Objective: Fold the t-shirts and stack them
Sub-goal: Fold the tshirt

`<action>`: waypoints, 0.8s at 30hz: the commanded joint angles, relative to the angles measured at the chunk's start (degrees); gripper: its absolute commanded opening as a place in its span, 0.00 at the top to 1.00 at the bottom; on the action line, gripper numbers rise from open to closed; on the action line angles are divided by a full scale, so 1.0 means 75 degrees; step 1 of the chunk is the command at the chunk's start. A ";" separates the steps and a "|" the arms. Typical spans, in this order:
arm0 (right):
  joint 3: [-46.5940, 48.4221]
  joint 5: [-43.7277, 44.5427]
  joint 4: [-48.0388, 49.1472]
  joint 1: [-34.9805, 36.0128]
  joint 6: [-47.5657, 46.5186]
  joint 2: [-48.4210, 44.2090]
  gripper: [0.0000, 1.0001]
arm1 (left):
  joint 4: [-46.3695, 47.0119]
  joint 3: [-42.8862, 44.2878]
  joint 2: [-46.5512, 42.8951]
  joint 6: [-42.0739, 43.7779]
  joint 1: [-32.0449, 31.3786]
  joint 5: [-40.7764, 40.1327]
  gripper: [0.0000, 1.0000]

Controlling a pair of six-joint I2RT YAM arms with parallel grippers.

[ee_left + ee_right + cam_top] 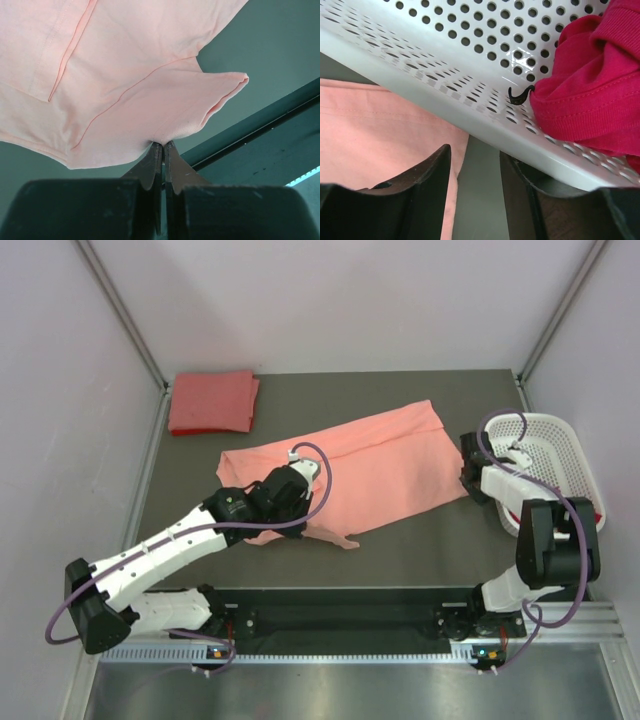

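Observation:
A light salmon-pink t-shirt lies spread across the middle of the table, folded lengthwise. My left gripper is shut on its near sleeve and holds that cloth lifted off the table. A coral-red t-shirt lies folded at the far left corner. A deep magenta-red t-shirt sits crumpled in the white basket. My right gripper is open and empty between the pink shirt's right edge and the basket wall.
The white perforated basket stands at the table's right edge, touching my right arm. The black front rail runs close under the left gripper. Walls close in the table on the left, right and back.

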 commanded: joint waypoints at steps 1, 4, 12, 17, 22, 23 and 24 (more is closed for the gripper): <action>0.0051 0.0271 0.0138 -0.0122 -0.0133 -0.0239 0.54 | 0.0191 0.0111 -0.0037 0.0022 0.0046 0.0092 1.00; 0.0144 0.0213 0.0161 -0.0146 -0.0098 0.0089 0.53 | 0.0180 0.0123 -0.0014 0.0068 0.0081 0.0139 1.00; 0.0577 0.0177 0.0279 -0.0181 -0.0203 0.1049 0.59 | 0.0027 0.0252 -0.0166 0.0186 0.0187 -0.0013 1.00; 0.0707 0.0073 0.0161 -0.0204 -0.0472 0.1179 0.75 | 0.0086 0.0252 -0.0318 0.0174 0.0199 -0.0013 1.00; 0.0894 -0.0185 0.0219 -0.0216 -0.1221 0.1308 0.94 | 0.0074 0.0310 -0.0471 0.0116 0.0199 -0.0212 1.00; 0.0906 -0.0337 0.0232 -0.0216 -0.1374 0.1297 1.00 | 0.0063 0.0380 -0.0471 0.0115 0.0187 -0.0259 1.00; 0.1011 -0.0408 0.0243 -0.0216 -0.1700 0.1273 1.00 | 0.0097 0.0427 -0.0483 0.0127 0.0199 -0.0410 1.00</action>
